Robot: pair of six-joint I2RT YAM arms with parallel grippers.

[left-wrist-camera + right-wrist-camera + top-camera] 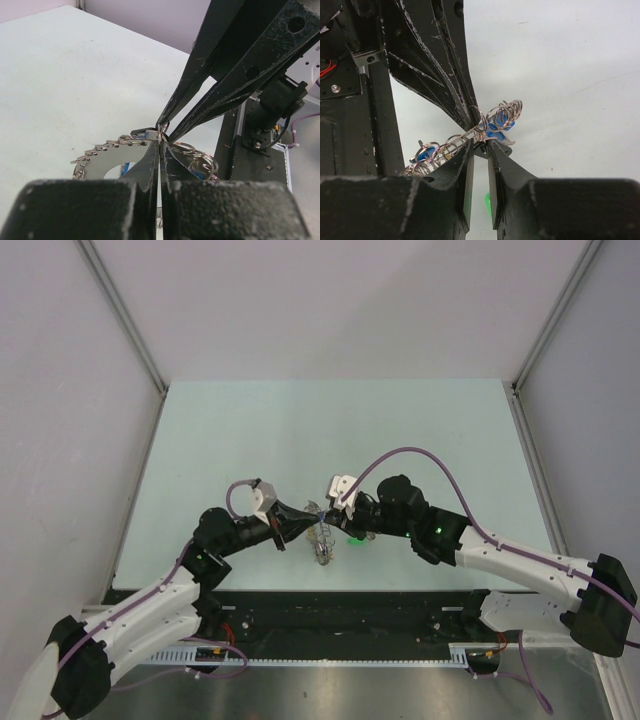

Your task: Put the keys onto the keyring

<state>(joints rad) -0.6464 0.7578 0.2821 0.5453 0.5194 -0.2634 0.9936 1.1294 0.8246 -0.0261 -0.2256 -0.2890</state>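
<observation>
The keyring (322, 543) hangs above the table between both arms, a grey metal disc (107, 157) edged with wire loops. My left gripper (160, 142) is shut on its rim. Keys with blue heads (496, 127) hang on its loops. From the other side my right gripper (480, 150) meets the rim with its jaws a little apart. A small dark piece sits at its tips; I cannot tell whether the tips touch it. In the top view the left gripper (308, 524) and right gripper (336, 525) nearly touch. A green key (487, 202) lies on the table below them.
The pale green table (250, 440) is walled in by white panels on three sides. The green key (353, 540) lies just right of the hanging ring. A black rail with cables (350, 625) runs along the near edge between the arm bases.
</observation>
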